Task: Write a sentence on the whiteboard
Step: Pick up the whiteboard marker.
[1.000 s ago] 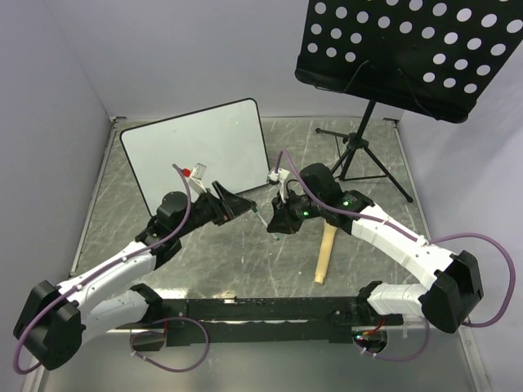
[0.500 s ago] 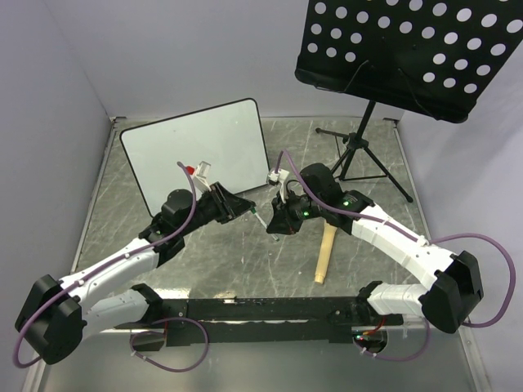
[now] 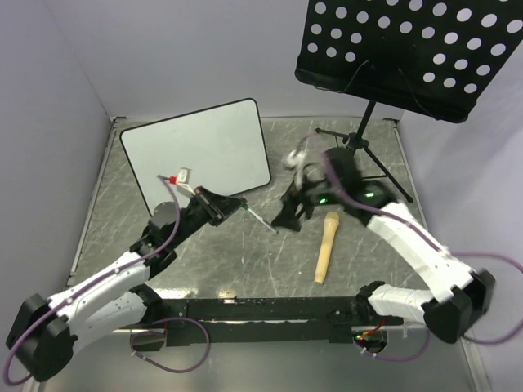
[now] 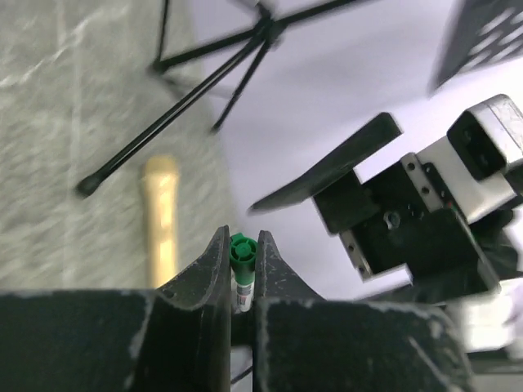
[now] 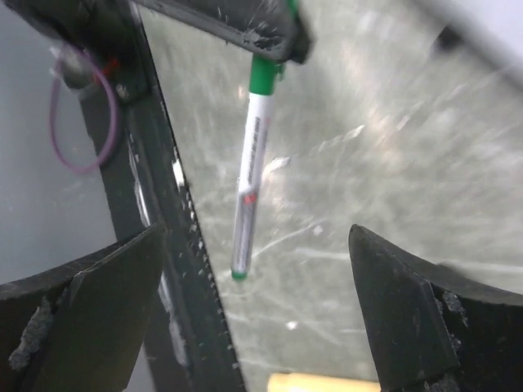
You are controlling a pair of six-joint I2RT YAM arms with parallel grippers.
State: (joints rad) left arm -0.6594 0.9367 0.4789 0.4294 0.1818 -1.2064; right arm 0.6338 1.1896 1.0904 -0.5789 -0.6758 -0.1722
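A wooden stick (image 3: pixel 325 247) lies on the table (image 3: pixel 245 269), right of the middle, towards the near edge. Mid-table, the left gripper (image 3: pixel 237 207) pinches a green marker (image 3: pixel 260 219) by one end. The other end points towards the right gripper (image 5: pixel 253 318), which is spread wide and apart from it. The whiteboard (image 3: pixel 200 151) sits at the far left corner, and a music stand (image 3: pixel 409 49) at the far right.

The stand (image 3: pixel 327 79) runs off the top view's upper edge. The right wrist (image 3: pixel 298 159) is smeared by blur there. The left jaws hide only one end of the marker (image 4: pixel 243 253).
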